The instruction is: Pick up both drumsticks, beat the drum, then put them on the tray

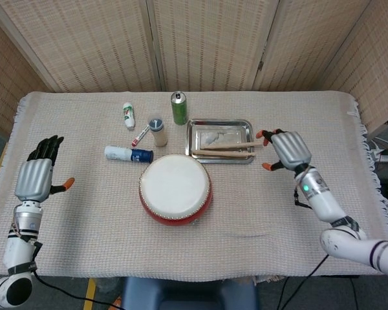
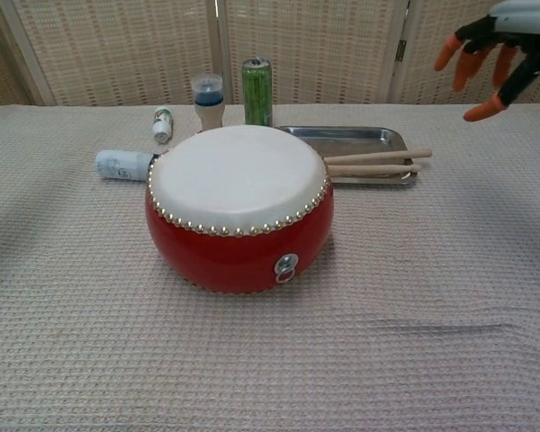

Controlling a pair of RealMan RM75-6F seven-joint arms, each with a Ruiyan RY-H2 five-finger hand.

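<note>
- Both drumsticks [image 1: 225, 150] lie side by side on the metal tray [image 1: 198, 127], along its near edge, their ends poking past the tray's right rim in the chest view.
- The drum [image 1: 175, 188] sits in the middle of the table [image 1: 246, 226], just in front of the tray and not touching the sticks.
- The right hand [image 1: 286, 149] hovers to the right of the tray, apart from it; its fingers are spread and it holds nothing.
- The left hand [image 1: 35, 178] is raised near the table's left edge, well apart from the drum, fingers extended and apart, holding nothing. The chest view does not show it.
- Judged from how things lie, the last step, placing the sticks on the tray, looks finished, with both hands free of them.
- Whether the drum was beaten cannot be read from these pictures.
- The next move seems to call for little more than bringing both arms to rest, clear of the green can [image 1: 179, 107] and the bottles [image 1: 158, 131] behind the drum.
</note>
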